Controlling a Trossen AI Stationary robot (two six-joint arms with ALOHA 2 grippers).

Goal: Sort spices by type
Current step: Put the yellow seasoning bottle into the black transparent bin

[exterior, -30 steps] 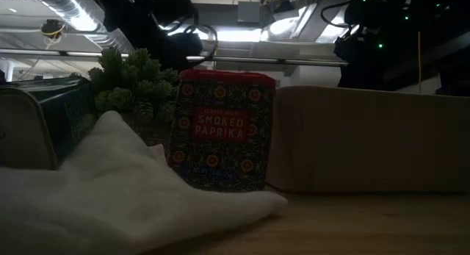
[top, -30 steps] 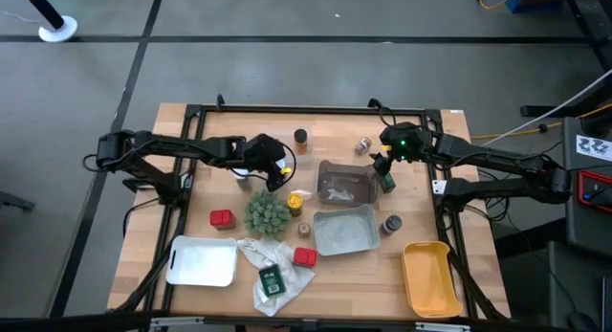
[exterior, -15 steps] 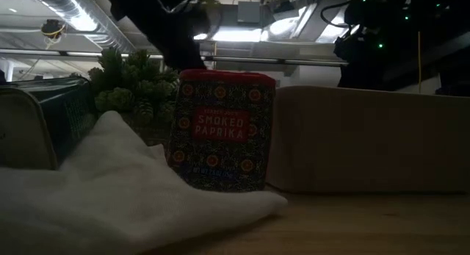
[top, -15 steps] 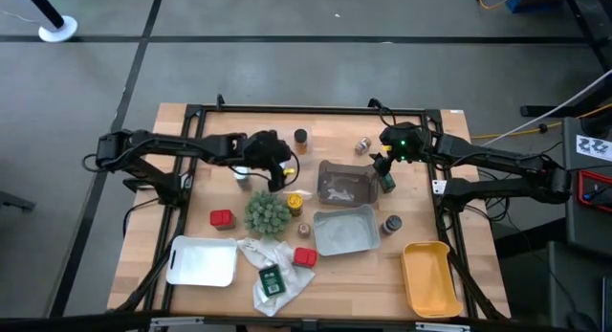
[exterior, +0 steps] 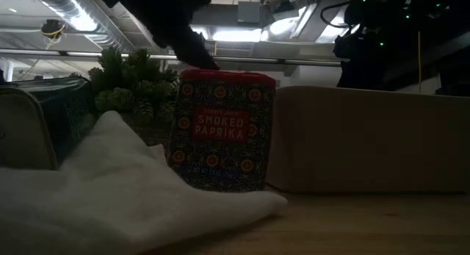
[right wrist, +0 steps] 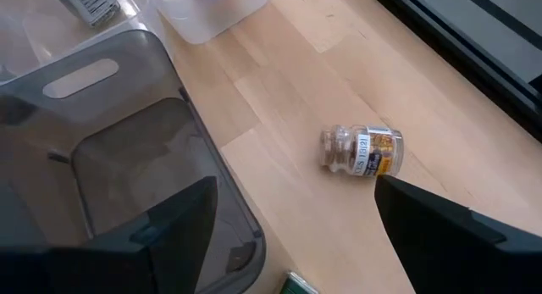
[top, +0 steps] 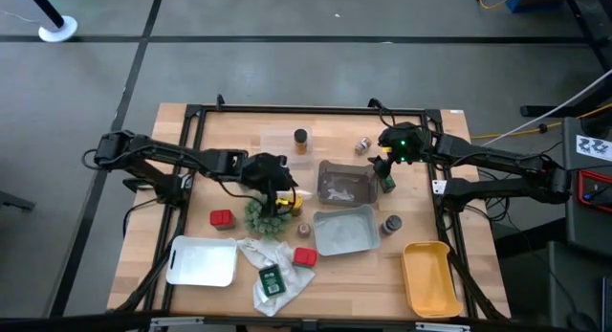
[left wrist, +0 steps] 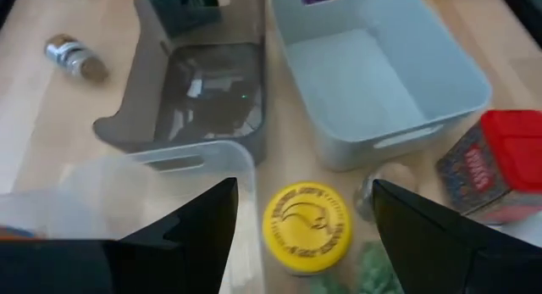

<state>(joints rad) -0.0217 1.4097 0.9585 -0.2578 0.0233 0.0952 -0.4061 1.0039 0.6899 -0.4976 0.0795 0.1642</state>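
My left gripper (top: 280, 190) hangs open over the yellow-capped jar (top: 288, 204), just right of the green plant (top: 265, 213). In the left wrist view its two fingers stand either side of the yellow cap (left wrist: 306, 227) without touching it. My right gripper (top: 384, 165) is open at the smoky grey tray's (top: 346, 182) far right corner, above the table; a small jar (right wrist: 362, 150) lies on its side beyond it. Red tins (top: 221, 218) (top: 305, 256), a green tin (top: 387, 183) and a dark-capped jar (top: 390, 225) stand about.
A pale grey-blue tray (top: 342, 231), a white tray (top: 203, 261) and a yellow tray (top: 427, 276) lie toward the near edge. A clear tray with a brown jar (top: 301, 138) sits far. The white bag (top: 277, 271) carries a green tin (top: 273, 280). A paprika tin (exterior: 224, 126) fills the low view.
My left gripper has moved from beside the clear tray toward the near edge and a little right, rising a little, to over the yellow-capped jar next to the plant. My right arm has kept still.
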